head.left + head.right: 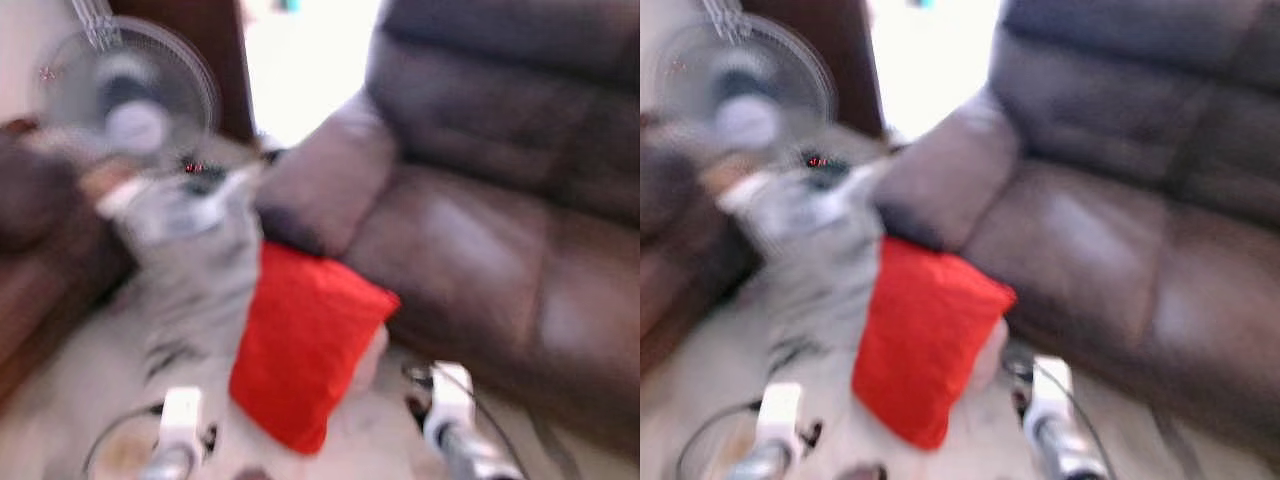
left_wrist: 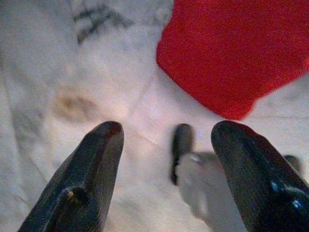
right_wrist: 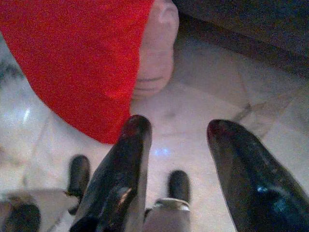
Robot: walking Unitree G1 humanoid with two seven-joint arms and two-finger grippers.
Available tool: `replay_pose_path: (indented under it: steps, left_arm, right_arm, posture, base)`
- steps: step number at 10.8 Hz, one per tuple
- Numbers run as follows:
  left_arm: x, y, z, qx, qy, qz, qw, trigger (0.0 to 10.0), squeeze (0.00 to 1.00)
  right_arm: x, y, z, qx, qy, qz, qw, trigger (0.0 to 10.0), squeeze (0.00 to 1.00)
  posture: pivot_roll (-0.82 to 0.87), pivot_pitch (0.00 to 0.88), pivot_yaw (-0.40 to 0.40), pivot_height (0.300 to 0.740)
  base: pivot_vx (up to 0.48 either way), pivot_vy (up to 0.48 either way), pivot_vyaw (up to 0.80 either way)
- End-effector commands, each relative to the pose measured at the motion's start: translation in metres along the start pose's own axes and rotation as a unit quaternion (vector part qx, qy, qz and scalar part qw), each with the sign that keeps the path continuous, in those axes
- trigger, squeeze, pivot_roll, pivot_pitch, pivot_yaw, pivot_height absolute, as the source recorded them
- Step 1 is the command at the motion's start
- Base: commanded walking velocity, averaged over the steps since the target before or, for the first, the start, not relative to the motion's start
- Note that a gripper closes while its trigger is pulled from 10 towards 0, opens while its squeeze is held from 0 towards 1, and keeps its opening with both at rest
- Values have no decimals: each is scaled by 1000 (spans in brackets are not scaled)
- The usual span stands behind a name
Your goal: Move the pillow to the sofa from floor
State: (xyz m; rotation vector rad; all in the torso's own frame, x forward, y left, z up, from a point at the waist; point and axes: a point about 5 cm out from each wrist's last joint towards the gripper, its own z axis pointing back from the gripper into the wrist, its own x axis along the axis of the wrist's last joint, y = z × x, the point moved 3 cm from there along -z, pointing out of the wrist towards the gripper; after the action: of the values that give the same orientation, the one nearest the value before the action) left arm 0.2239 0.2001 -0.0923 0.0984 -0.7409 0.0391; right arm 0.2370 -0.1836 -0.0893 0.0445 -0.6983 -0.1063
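Fingers of both grippers are held open and empty above the floor (image 2: 125, 92), with the red pillow (image 1: 305, 345) ahead between them.

Propped against the sofa (image 1: 480, 250) front, its long axis is tilted upright (blurred); the right gripper (image 3: 178, 140) is judged nearer than the left gripper (image 2: 166, 140).

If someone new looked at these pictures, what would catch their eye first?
The red pillow stands out, lying on the pale floor against the front of the brown sofa. Both the left gripper and the right gripper hang open just short of it. A fan stands behind.
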Motion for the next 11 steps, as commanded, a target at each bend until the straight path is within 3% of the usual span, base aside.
replay_pose_path:
  steps: [1, 5, 7, 8, 9, 11]
  left_arm:
    - [-3, 6, 1, 8, 5, 3, 1000, 10000, 0]
    - [-4, 6, 1, 9, 7, 2, 1000, 10000, 0]
    - [-4, 6, 1, 11, 10, 8, 1000, 10000, 0]
    - [-4, 6, 1, 11, 10, 8, 1000, 10000, 0]
    - [-3, 6, 0, 11, 11, 7, 1000, 10000, 0]
    - [-4, 6, 0, 11, 12, 7, 1000, 10000, 0]
  right_arm:
    - [2, 5, -1, 6, -2, -8, 1000, 10000, 0]
    - [1, 5, -1, 4, -1, -15, 1000, 10000, 0]
    - [2, 3, -1, 0, 2, 9, 1000, 10000, 0]
    - [3, 4, -1, 1, 0, 6, 1000, 10000, 0]
    - [1, 4, -1, -4, 3, -18, 1000, 10000, 0]
    - [2, 3, -1, -7, -1, -14, 1000, 10000, 0]
  posture:
    - [48, 96, -26, 740]
    - [46, 95, -26, 740]
    - [44, 104, -28, 740]
    - [42, 106, -28, 740]
    - [43, 110, -28, 740]
    - [40, 108, -26, 740]
  base:
    - [0, 0, 0]
    - [0, 0, 0]
    - [0, 0, 0]
    - [0, 0, 800]
    - [0, 0, 0]
    - [0, 0, 0]
